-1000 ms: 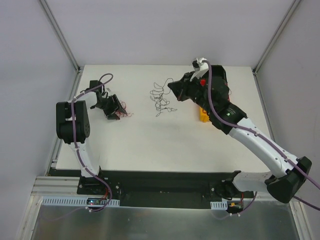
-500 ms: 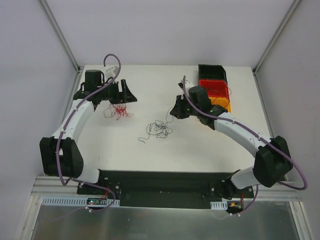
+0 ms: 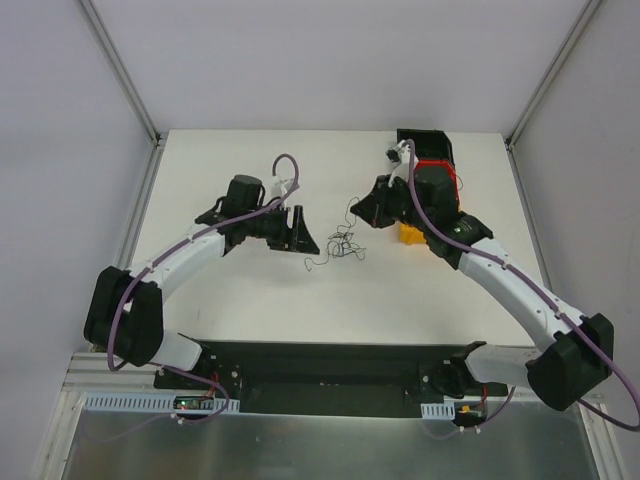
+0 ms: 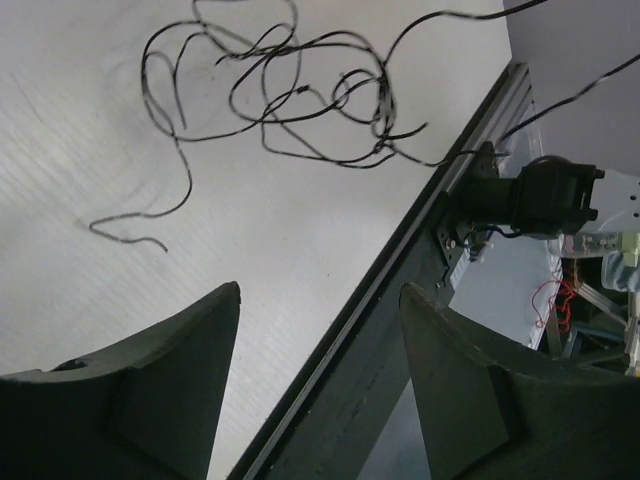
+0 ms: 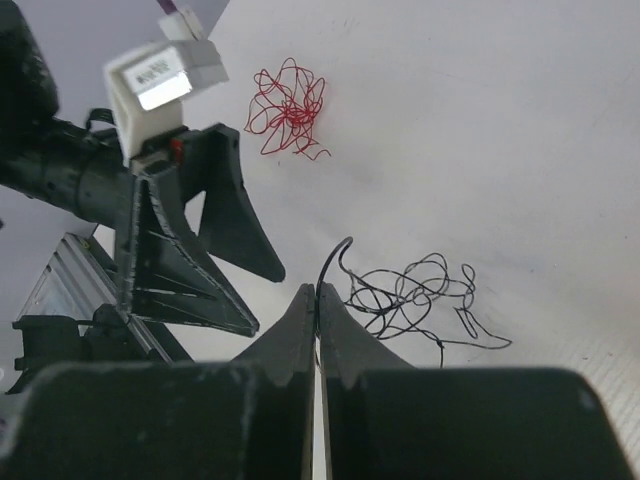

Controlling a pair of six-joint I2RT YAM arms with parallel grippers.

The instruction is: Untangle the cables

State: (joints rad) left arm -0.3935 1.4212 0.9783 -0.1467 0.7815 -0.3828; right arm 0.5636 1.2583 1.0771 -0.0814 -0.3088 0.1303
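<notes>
Showing the right gripper [image 5: 317, 290] closed tight on one strand of the black cables [image 5: 415, 295], whose loose knot lies just ahead of its tips, between the two grippers. The left gripper [image 4: 320, 292] is partly open and empty, with the same knot just beyond its fingers. The red cables [image 5: 290, 105] lie apart, on the left gripper's far side. Risk: with nothing anchoring the knot, a pull on the pinched strand would likely drag the whole bundle or cinch its loops, and the thin wire may slip free.

My left claw [image 3: 308, 232], in from 10 o'clock to beside the black cables [image 3: 343, 243], those now nearer my right claw [image 3: 364, 213].
</notes>
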